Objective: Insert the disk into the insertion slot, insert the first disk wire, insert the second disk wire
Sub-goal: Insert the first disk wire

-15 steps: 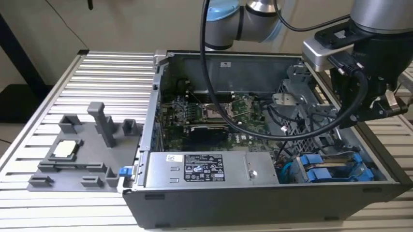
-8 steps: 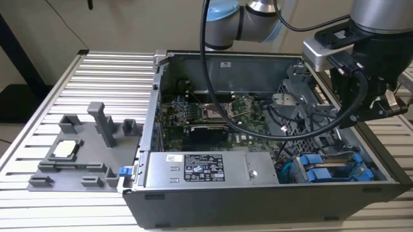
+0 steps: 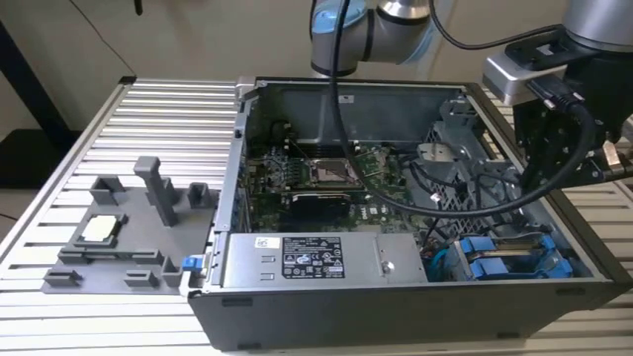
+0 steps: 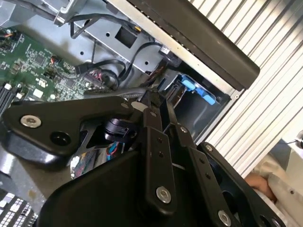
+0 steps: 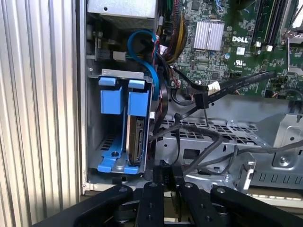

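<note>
— So, done seating the disk [image 5: 134, 142]?
— Yes: standing on edge in the insertion slot [image 5: 93, 142], near corner of the case [image 3: 396, 311], at the exterior view's right.
— And plugging the wires [image 5: 189, 127]?
— Hard to tell; probably both left to do.
— Gripping anything with the fingers [image 5: 152, 189]?
— Clenched together near the slot, perhaps pinching a dark wire end.

Disk [image 5: 136, 139]: dull silver metal, smooth blue plastic carrier. Insertion slot [image 5: 108, 132]: matt grey sheet metal. Table [image 3: 168, 111]: ribbed pale metal.
</note>
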### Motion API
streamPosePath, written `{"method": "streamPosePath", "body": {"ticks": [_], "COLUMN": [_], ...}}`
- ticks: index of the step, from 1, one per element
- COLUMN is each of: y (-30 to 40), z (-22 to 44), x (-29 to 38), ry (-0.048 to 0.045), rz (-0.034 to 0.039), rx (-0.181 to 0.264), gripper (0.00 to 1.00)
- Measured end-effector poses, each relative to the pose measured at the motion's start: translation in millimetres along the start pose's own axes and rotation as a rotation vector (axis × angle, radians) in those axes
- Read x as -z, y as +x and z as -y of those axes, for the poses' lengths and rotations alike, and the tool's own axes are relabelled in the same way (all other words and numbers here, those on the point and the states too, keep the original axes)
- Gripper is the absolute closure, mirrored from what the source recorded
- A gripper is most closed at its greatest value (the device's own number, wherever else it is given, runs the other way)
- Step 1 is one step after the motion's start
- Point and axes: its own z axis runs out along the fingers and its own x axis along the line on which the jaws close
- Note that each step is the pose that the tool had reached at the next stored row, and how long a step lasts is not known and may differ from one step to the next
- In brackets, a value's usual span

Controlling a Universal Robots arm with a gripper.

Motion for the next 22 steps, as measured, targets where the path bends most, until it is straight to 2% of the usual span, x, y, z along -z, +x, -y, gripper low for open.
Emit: {"method": "streamPosePath", "body": {"ticks": [6,8,10,13,19,22], "y": [3.9,6.6,8.7,10.4,11.2,11.3], "z": [13.2,15.3,16.1,16.4,17.9,18.5], "x": [-3.5,-4.4,-5.1,-6.7,-14.0,-16.6], "ry": [-0.0671,-0.0851,-0.0972,-0.1054,-0.1088,-0.112], "rz": [0.0027,0.0042,0.0047,0.005,0.0038,0.0064], "rx": [0.0,0.0,0.0,0.0,-0.009,-0.012], "gripper": [0.81,0.81,0.81,0.81,0.81,0.81]}}
